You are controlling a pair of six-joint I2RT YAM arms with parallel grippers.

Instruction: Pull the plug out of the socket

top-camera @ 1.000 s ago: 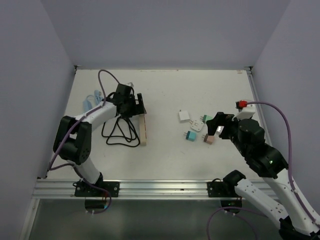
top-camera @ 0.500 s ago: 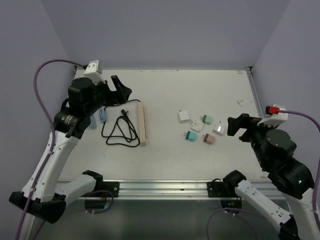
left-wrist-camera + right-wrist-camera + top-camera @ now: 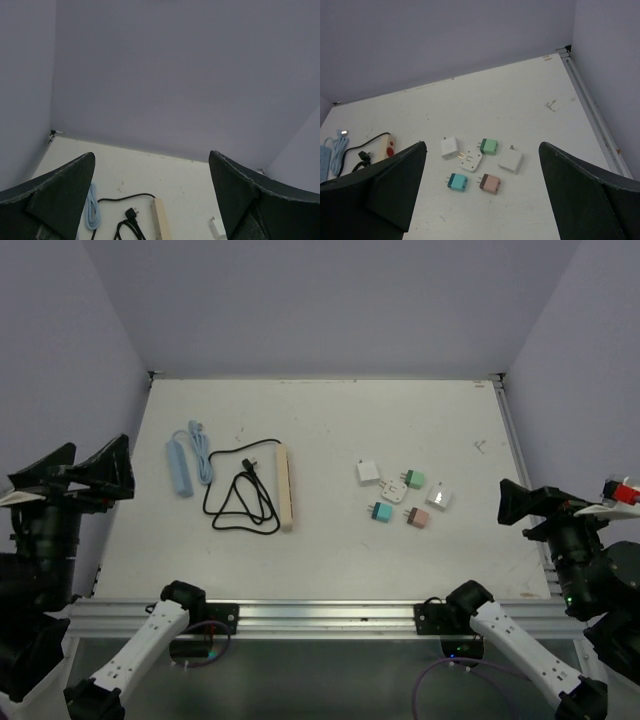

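Note:
The beige power strip (image 3: 284, 487) lies lengthwise at left of centre, its thin black cord (image 3: 240, 505) coiled beside it and ending in a black plug (image 3: 247, 464) lying loose on the table. No plug shows seated in the strip. The strip also shows in the left wrist view (image 3: 161, 225) and its red-switch end in the right wrist view (image 3: 390, 146). My left gripper (image 3: 93, 458) is open and empty, raised at the table's left edge, far from the strip. My right gripper (image 3: 518, 504) is open and empty, raised at the right edge.
A light blue power strip (image 3: 178, 465) with a blue cord (image 3: 202, 450) lies left of the black cord. Several small adapters lie right of centre: white (image 3: 368, 472), green (image 3: 415, 478), teal (image 3: 380, 512), brown-pink (image 3: 418, 517). Walls stand on three sides.
The left gripper has left the far end of the beige strip and pulled back high to the left edge. The right gripper has pulled back from the adapters to the right edge.

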